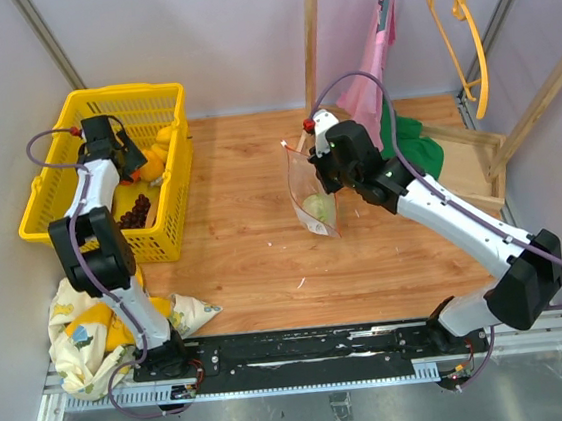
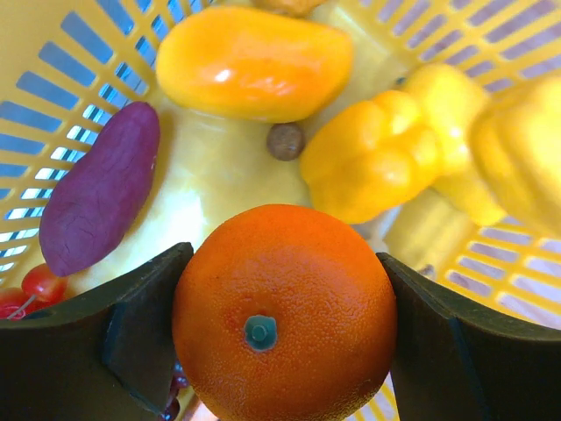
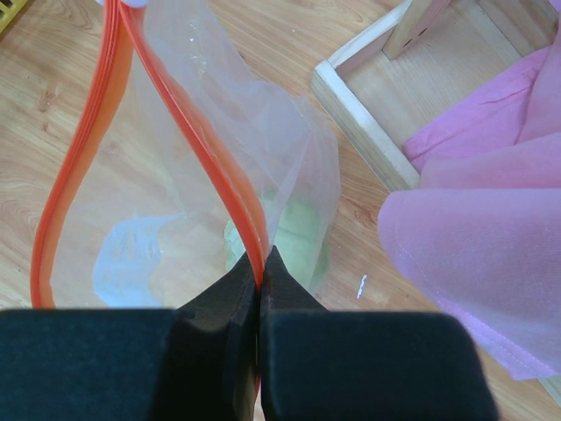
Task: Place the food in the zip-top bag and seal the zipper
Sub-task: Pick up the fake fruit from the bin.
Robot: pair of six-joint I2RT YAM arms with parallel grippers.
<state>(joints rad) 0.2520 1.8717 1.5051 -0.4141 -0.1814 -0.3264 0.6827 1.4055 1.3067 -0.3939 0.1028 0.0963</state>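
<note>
Upper left of the overhead frame: the left claw [image 2: 282, 326] is clamped on a toy orange [image 2: 289, 263] inside the yellow basket [image 1: 164, 102], near a purple vegetable [image 2: 101, 189]. At center of the table [image 1: 245, 254], the right claw [image 3: 259, 279] pinches the zipper [image 3: 188, 114] of the zip-top bag [image 1: 302, 173]. The bag's mouth gapes, with pale green food [image 1: 315, 206] at the bottom.

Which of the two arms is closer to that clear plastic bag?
Right. The right gripper pinches the zip-top bag by its zipper. The left gripper is across the table, inside the yellow basket, closed on an orange.
</note>
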